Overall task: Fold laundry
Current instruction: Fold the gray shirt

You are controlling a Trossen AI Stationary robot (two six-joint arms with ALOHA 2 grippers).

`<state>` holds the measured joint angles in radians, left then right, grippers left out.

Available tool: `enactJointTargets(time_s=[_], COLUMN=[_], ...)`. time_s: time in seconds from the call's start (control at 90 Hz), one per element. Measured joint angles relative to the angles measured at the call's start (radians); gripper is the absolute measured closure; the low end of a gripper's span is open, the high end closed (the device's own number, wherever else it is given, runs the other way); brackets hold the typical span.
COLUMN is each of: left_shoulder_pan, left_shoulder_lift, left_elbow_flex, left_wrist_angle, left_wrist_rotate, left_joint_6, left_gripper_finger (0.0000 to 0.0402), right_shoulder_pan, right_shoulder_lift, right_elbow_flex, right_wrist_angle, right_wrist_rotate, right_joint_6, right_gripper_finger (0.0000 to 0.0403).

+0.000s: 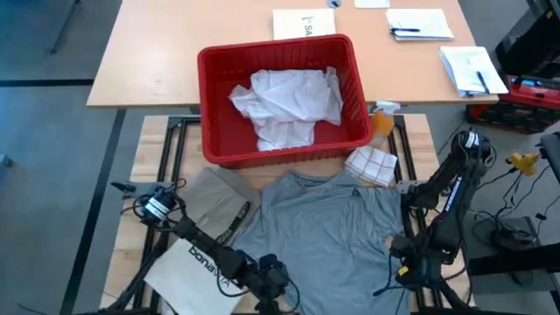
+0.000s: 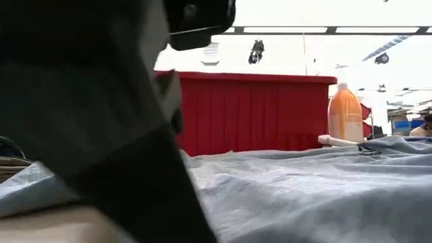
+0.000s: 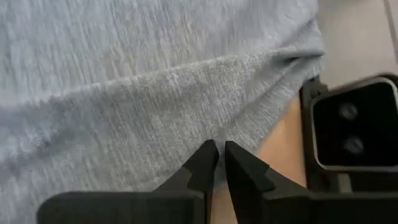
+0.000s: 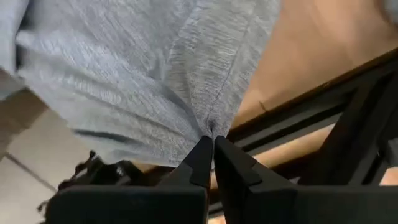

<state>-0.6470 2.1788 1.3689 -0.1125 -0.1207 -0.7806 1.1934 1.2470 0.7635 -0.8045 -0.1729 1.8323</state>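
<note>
The left gripper (image 3: 217,163) has its fingers (image 3: 202,165) pinched together on the near hem of the grey T-shirt (image 3: 143,93); the cloth edge runs just past the fingertips, with bare wooden surface (image 3: 283,143) beside it. The right gripper (image 4: 212,158) likewise has its fingers (image 4: 200,160) clenched on a gathered fold of the same shirt, the fabric rising from the tips in a crease.

From above, the left gripper (image 1: 271,278) sits at the shirt's near left corner and the right gripper (image 1: 404,262) at its near right edge. The grey T-shirt (image 1: 328,232) lies spread flat in the middle of the surface (image 1: 149,140), neck toward the far side.

Just left of the shirt lies a khaki-tan garment (image 1: 214,197), and nearer the front a white bag (image 1: 188,262) with printed lettering. Beyond the shirt stands a red basket (image 1: 214,105) holding a crumpled white shirt (image 1: 289,105). A checked cloth (image 1: 372,166) and an orange bottle (image 1: 382,118) rest beside the basket's right corner.
</note>
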Motion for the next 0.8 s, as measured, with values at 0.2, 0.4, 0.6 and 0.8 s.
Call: enactJointTargets(time_s=[0.2, 0.4, 0.6, 0.8], left_shoulder_pan=[-0.008, -0.017, -0.022, -0.023], left_shoulder_lift=[-0.005, -0.007, -0.008, -0.008], left_elbow_flex=[-0.002, -0.002, -0.002, -0.002], left_wrist_angle=[-0.017, -0.036, -0.043, -0.045], left_wrist_rotate=[0.014, 0.043, 0.069, 0.087], left_joint_6=[-0.025, -0.021, -0.018, -0.021], left_gripper_finger=[0.0377, 0.0377, 0.0377, 0.0377], right_shoulder_pan=[-0.003, -0.004, 0.000, 0.007], right_shoulder_lift=[-0.033, -0.036, -0.069, -0.180], right_elbow_flex=[0.001, 0.002, 0.000, 0.000], right_wrist_angle=[0.011, -0.010, 0.012, 0.013], right_wrist_rotate=[-0.068, -0.116, -0.067, 0.259], right_joint_6=[-0.097, -0.104, -0.097, -0.055], right_gripper_finger=[0.0403, 0.0403, 0.0403, 0.0360])
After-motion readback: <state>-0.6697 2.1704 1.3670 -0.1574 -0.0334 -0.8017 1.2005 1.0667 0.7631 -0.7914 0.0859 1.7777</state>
